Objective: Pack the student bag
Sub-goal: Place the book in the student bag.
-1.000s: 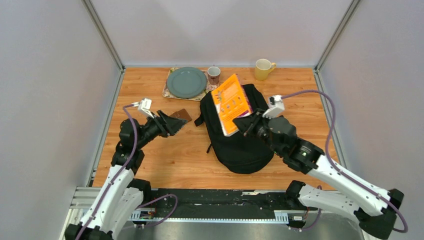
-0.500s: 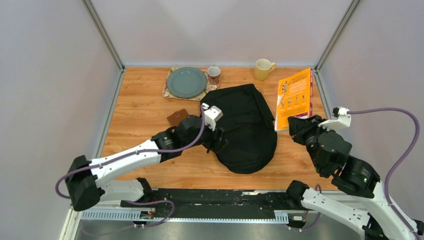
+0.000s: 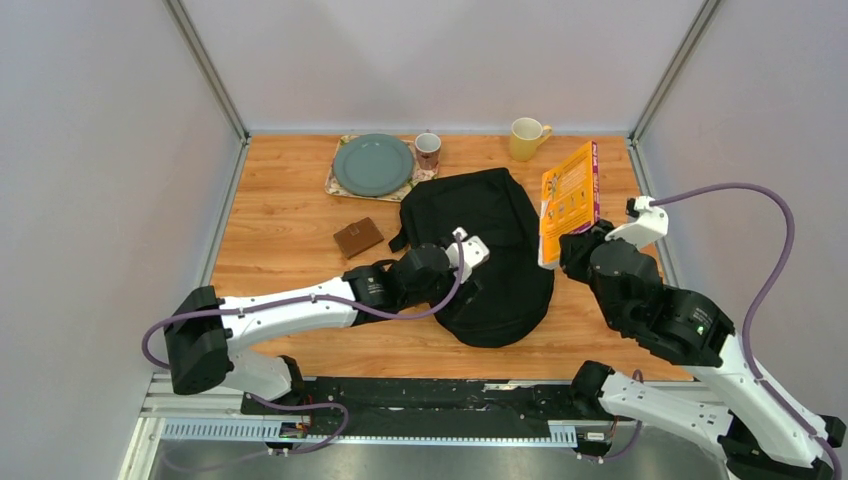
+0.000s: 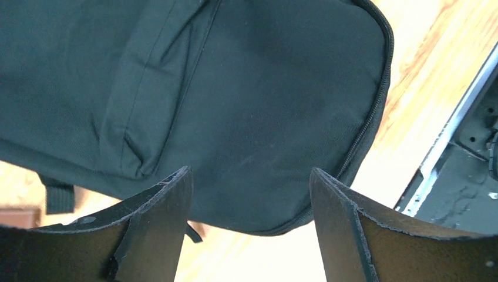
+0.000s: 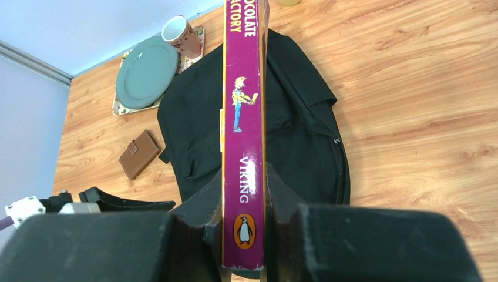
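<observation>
Centrally on the wooden table [image 3: 290, 200] lies the student bag [image 3: 490, 230] — black, flat, its rounded end toward the bottom of the frame. Over its lower left part hangs the left gripper [image 4: 249, 176], jaws spread wide with bag fabric and bare table showing between them. Right of centre, the right gripper [image 5: 244, 194] is clamped narrow on an orange book [image 3: 568, 195] with a magenta spine, held on edge just beside the bag's right side. A green plate [image 3: 372, 164] sits at upper left — a brown wallet [image 3: 358, 237] below it.
</observation>
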`<state>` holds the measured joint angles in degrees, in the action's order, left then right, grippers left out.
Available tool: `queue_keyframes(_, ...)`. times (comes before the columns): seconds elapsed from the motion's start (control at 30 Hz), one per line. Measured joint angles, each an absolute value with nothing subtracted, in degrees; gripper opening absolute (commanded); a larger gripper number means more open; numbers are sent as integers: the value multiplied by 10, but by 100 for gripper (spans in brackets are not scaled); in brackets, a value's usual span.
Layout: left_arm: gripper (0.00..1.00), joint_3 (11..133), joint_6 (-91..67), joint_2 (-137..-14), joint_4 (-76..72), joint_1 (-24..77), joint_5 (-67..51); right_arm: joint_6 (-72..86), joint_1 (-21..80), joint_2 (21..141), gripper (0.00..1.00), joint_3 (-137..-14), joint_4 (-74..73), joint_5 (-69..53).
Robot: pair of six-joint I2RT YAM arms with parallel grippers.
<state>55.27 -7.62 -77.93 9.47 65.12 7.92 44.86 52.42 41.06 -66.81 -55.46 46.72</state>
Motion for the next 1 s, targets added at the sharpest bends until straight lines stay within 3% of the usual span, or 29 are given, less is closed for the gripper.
queue_keyframes(0.23, 80, 600, 6, -844, 100, 668, 93, 449, 524, 402, 0, -668, -566, 467)
queue_keyframes(0.33, 73, 629, 32, -886, 108, 672, 104, 447, 524, 402, 0, -668, -568, 467)
queue_keyframes(0.43, 40, 639, 49, -917, 109, 673, 120, 446, 524, 390, 0, -663, -568, 466)
queue_keyframes(0.47, 23, 641, 61, -928, 110, 673, 126, 446, 524, 385, 0, -661, -568, 465)
queue_keyframes(0.5, 14, 642, 61, -934, 111, 673, 131, 446, 524, 379, 0, -658, -569, 465)
queue_keyframes(0.6, 0, 677, 76, -974, 127, 673, 146, 443, 524, 357, 0, -655, -573, 464)
queue_keyframes(0.83, 0, 712, 76, -1003, 123, 673, 168, 415, 524, 376, 0, -671, -574, 463)
queue_keyframes(0.87, 23, 712, 74, -1002, 122, 673, 169, 411, 524, 388, 0, -675, -573, 462)
queue_keyframes(0.9, 35, 712, 73, -1001, 122, 673, 169, 409, 524, 398, 0, -678, -573, 460)
queue_keyframes(1.0, 60, 706, 65, -987, 121, 674, 169, 406, 520, 423, 0, -679, -574, 455)
